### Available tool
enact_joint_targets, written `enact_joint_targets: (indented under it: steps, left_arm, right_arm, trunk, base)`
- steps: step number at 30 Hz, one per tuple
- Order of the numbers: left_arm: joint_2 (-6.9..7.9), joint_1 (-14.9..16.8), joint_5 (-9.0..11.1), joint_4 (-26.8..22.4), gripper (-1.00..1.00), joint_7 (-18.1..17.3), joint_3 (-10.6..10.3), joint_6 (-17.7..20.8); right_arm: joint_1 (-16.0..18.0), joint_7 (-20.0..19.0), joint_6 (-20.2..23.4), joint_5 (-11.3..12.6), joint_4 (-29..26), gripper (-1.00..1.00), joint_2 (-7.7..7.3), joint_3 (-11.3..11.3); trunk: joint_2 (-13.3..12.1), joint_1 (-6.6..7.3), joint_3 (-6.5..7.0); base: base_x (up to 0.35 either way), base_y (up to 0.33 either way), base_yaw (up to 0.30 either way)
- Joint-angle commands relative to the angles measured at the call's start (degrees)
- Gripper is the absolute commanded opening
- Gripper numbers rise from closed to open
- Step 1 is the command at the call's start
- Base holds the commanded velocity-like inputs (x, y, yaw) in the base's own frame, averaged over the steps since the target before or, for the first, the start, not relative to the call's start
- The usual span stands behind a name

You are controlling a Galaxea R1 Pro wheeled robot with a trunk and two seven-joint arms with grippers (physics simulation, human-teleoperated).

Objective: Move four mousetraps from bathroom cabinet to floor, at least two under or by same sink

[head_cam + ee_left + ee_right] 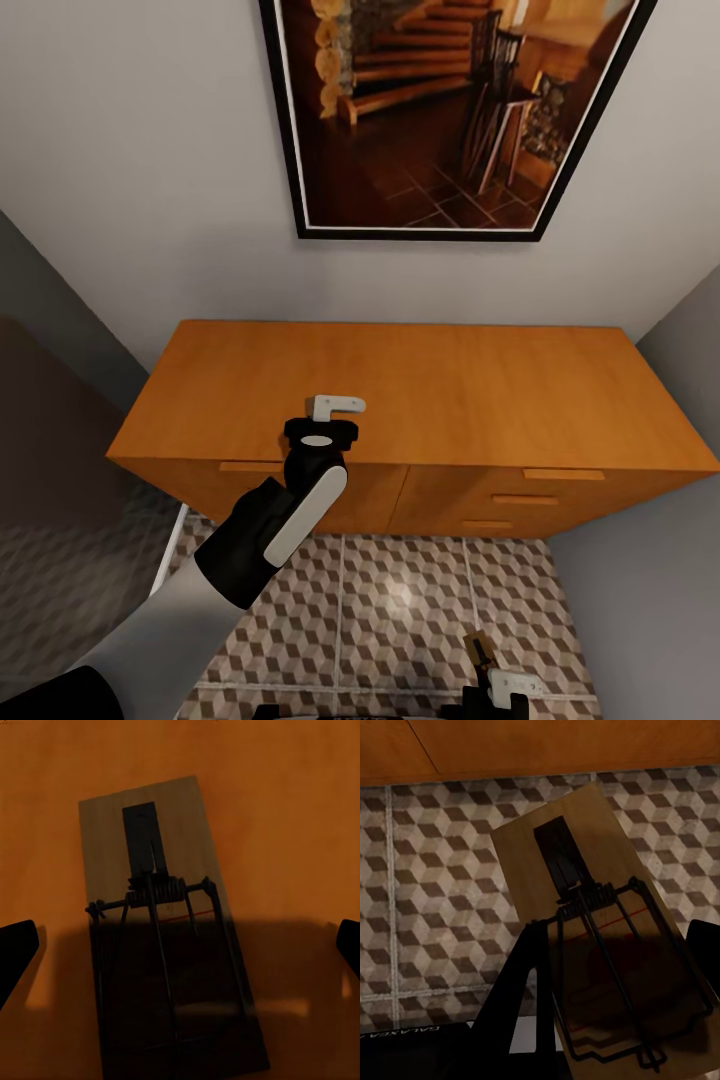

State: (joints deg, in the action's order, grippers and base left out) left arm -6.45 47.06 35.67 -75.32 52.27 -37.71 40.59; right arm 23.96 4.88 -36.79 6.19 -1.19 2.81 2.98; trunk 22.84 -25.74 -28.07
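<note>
The right gripper (615,1035) clamps a mousetrap (600,922) high above the floor (427,892); the left gripper (180,945), fingers apart, straddles another mousetrap (157,855) on the cabinet (450,390).

In the head view the left gripper (338,405) hangs over the top of the cabinet (450,390) and hides the mousetrap below it; in the left wrist view that trap (169,922) lies in deep shadow on its near half and its near end is cut by the picture's edge. The right gripper (497,690) is cut off at the lower edge of the head view, in front of the cabinet. The second mousetrap (607,937) is partly covered by a dark finger (521,990), so the grip itself cannot be judged.
</note>
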Motion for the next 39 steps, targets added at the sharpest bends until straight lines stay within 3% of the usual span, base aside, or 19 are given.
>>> enact_joint_targets:
  steps: [1,29,30,39]
  left_arm:
    - [0.03,0.05,0.63,1.14,1.0,0.54,-0.08,0.27]
    - [0.03,0.05,0.63,2.36,1.0,0.54,-0.08,0.18]
    - [0.03,0.05,0.63,2.33,-1.0,0.53,-0.08,0.15]
    - [0.03,-0.09,0.71,2.48,-1.0,0.47,-0.6,0.19]
  right_arm:
    - [0.04,0.01,-0.21,0.58,0.05,-1.0,0.01,0.36]
    - [0.04,0.03,-0.21,0.58,0.05,-1.0,0.0,0.36]
    - [0.04,0.04,-0.21,0.58,0.05,-1.0,0.0,0.36]
    - [0.04,0.01,-0.21,0.58,0.05,-1.0,0.04,0.36]
  trunk:
    - [0.08,-0.05,-0.12]
    - [0.08,-0.05,-0.32]
    - [0.08,-0.05,-0.32]
    - [0.08,-0.05,-0.32]
  base:
    - [0.0,0.0,0.0]
    - [0.0,0.0,0.0]
    - [0.0,0.0,0.0]
    - [0.0,0.0,0.0]
